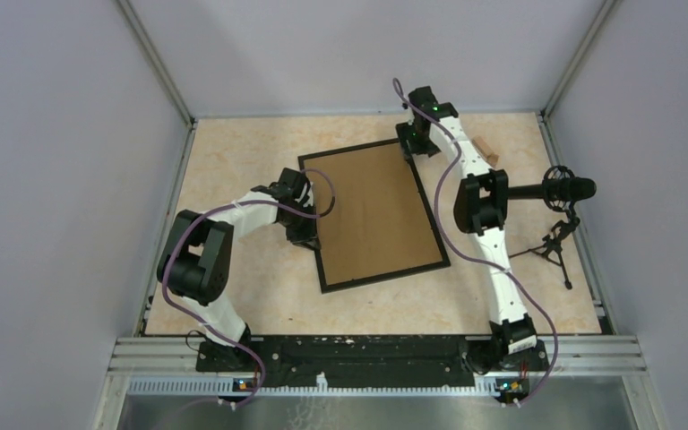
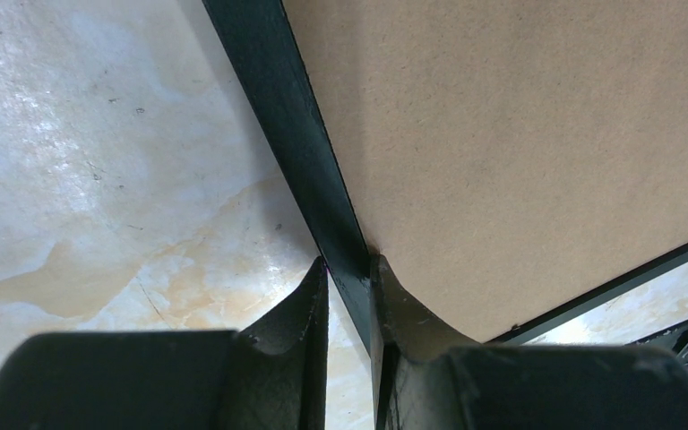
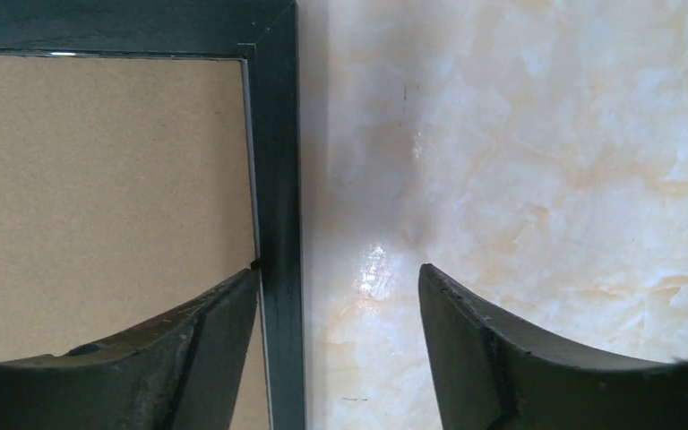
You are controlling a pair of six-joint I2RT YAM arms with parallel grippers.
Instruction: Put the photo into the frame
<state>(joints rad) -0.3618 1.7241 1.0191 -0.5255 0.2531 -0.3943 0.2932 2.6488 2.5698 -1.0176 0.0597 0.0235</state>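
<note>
On the desk (image 1: 233,170), top view: the frame (image 1: 374,215) lies back up and a little askew, with the brown board (image 1: 372,206) showing inside the black rim. The left end effector (image 1: 305,235) sits about midway along the frame's left side. The right end effector (image 1: 415,143) sits at the far right corner. A microphone (image 1: 566,190) on a small tripod stands right of the right arm, well apart from the frame.

Left wrist view: the left end effector (image 2: 351,291) is clenched on the frame's rim (image 2: 296,134). One finger (image 2: 309,309) is on the outer side, over the desk (image 2: 98,179). The other (image 2: 403,309) is on the board (image 2: 520,134) side. Both touch the rim.

Right wrist view: the right end effector (image 3: 336,305) is released, jaws apart and straddling the rim (image 3: 278,134) near a mitred corner. The inner finger (image 3: 206,331) is over the board (image 3: 98,179), its tip at the rim's inner edge. The outer finger (image 3: 484,349) is over bare desk (image 3: 546,134), apart from the rim.
</note>
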